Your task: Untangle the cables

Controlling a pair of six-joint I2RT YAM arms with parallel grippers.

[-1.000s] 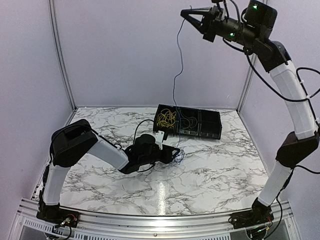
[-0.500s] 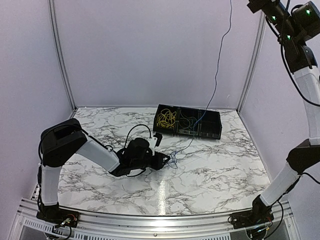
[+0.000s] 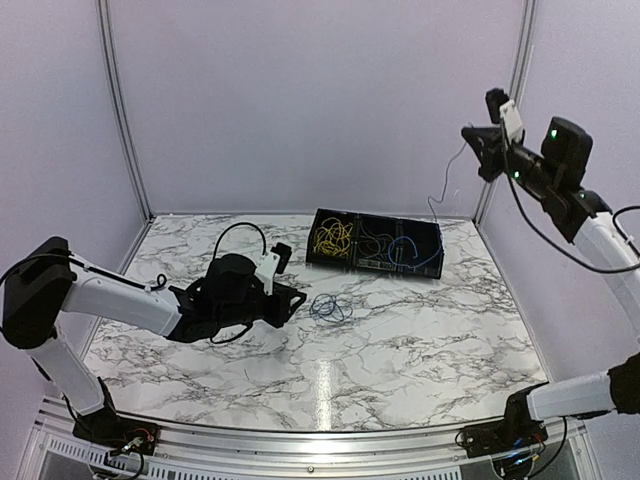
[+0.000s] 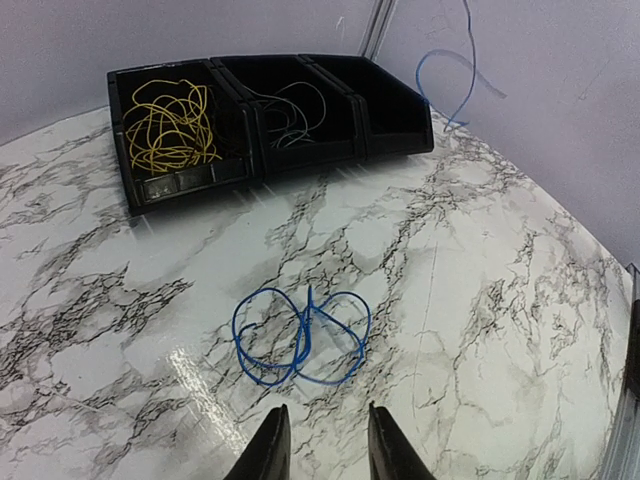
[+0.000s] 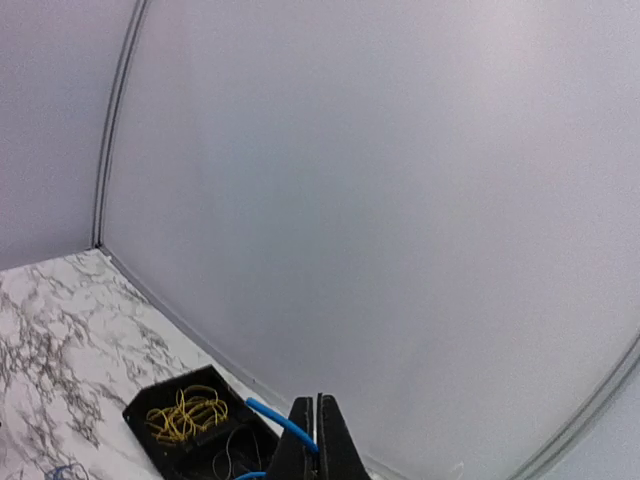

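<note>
Untangling part done: yellow cable (image 4: pixel 170 125) and grey-green cable (image 4: pixel 290 108) in tray (image 4: pixel 190 182) at 12 o'clock, right fingers (image 5: pixel 317 410) clenched on blue cable (image 5: pixel 272 417), blue loop (image 4: pixel 300 335) loose on worktop (image 3: pixel 420 340), left fingers (image 4: pixel 272 445) released, empty.

Both arms are the same build, tbh: chunky white shells on the long links, matte black housings at every joint, and black bases (image 3: pixel 500 437) bolted to the silver rail (image 3: pixel 300 445) at 6 o'clock in the overhead view. The left arm (image 3: pixel 110 297) has a little white camera block (image 3: pixel 270 262) on its wrist with a thin black cable (image 3: pixel 240 232) looping out at 12 o'clock, and its fingers (image 4: pixel 268 452) are plain black tapered blades. The right arm (image 3: pixel 608 242) has green lights (image 3: pixel 552 132) glowing on its black joints, a black lead (image 3: pixel 533 226) slung along it, and the same kind of white block at its 11 o'clock end.
</note>
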